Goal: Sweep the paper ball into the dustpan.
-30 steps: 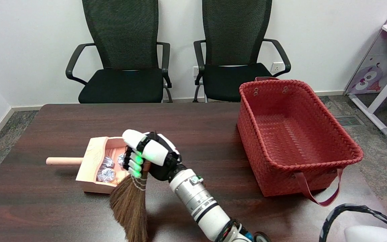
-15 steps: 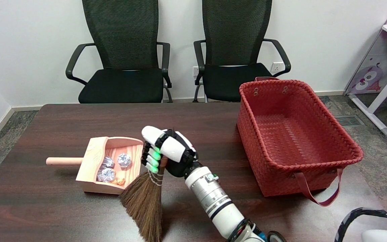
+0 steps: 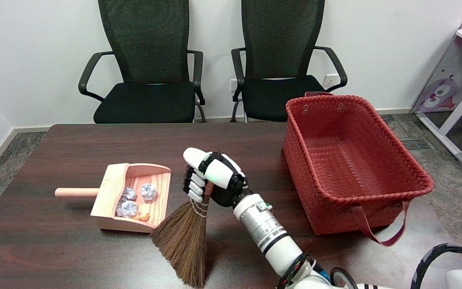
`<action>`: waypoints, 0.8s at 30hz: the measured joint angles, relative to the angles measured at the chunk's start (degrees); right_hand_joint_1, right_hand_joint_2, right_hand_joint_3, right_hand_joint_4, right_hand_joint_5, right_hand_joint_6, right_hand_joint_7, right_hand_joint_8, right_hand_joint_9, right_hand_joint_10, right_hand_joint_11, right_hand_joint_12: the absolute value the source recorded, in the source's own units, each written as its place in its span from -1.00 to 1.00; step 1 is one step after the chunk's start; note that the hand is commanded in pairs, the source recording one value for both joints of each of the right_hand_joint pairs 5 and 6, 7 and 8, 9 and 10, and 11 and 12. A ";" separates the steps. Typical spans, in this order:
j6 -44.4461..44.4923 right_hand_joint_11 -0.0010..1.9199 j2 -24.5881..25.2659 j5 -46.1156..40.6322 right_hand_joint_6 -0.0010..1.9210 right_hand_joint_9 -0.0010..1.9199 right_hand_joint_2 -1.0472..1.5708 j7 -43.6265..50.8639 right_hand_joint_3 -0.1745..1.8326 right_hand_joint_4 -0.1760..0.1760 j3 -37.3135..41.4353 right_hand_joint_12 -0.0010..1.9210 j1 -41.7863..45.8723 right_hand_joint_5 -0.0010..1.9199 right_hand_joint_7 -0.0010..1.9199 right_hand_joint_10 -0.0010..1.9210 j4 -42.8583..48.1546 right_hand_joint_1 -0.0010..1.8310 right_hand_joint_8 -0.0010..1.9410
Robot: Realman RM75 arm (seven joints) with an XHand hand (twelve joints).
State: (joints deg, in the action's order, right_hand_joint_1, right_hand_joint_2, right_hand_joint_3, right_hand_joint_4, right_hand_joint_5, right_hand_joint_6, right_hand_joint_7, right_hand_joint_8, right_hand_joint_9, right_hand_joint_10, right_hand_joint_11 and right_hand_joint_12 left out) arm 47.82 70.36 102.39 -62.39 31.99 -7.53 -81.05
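Fingers of the robot's right hand [image 3: 211,180] are wrapped around the short neck of the brown straw hand broom [image 3: 187,241], so the hand holds the broom firmly and nothing else. The grip sits high on the bound neck, which leaves the whole fan of bristles free to work against the dark wooden table [image 3: 231,144].

The broom hangs nearly upright, its long axis running from the hand down toward the table's near edge with a slight lean; the bristle tips point downward and splay at the bottom, just to the right of the dustpan.

The pale wooden dustpan [image 3: 114,180] lies flat on the table. Its round handle points left, away from the broom, and its open mouth faces right, toward the bristles. That orientation presents the mouth to a right-to-left stroke.

Inside the dustpan lie three crumpled silvery-white paper balls [image 3: 147,191], grouped toward the back wall, plus a small orange scrap [image 3: 144,216] near the dustpan's front lip. No ball is visible on the table outside the dustpan, so the sweep appears complete.

The red woven plastic basket [image 3: 375,120] stands well right of the dustpan, apart from the broom.
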 measured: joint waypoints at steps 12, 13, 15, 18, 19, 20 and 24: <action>-1.74 1.00 -2.69 -0.53 1.00 1.00 1.00 -0.09 0.97 0.07 1.03 1.00 -1.68 1.00 1.00 1.00 -1.64 0.14 0.98; -1.86 1.00 -2.96 -0.54 1.00 1.00 1.00 -0.09 0.97 0.07 1.13 1.00 -1.82 1.00 1.00 1.00 -1.90 0.14 0.98; -2.15 1.00 -3.36 -0.55 1.00 1.00 1.00 -0.10 0.97 0.07 1.26 1.00 -2.04 1.00 1.00 1.00 -2.35 0.14 0.98; -2.64 1.00 -3.98 -0.55 1.00 1.00 1.00 -0.14 0.98 0.07 1.46 1.00 -2.43 1.00 1.00 1.00 -3.16 0.14 0.98; -2.72 1.00 -4.10 -0.55 1.00 1.00 1.00 -0.14 0.98 0.07 1.47 1.00 -2.52 1.00 1.00 1.00 -3.40 0.14 0.98; -2.84 1.00 -4.28 -0.55 1.00 1.00 1.00 -0.16 0.98 0.07 1.51 1.00 -2.64 1.00 1.00 1.00 -3.70 0.14 0.98; -3.08 1.00 -4.80 -0.54 1.00 1.00 1.00 -0.22 0.96 0.06 1.66 1.00 -2.89 1.00 1.00 1.00 -5.08 0.15 0.98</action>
State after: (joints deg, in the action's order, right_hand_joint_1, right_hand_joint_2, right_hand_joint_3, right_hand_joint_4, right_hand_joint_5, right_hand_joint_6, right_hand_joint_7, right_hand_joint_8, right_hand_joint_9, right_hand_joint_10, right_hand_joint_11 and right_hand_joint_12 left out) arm 44.74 65.56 101.85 -62.61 33.66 -10.42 -86.13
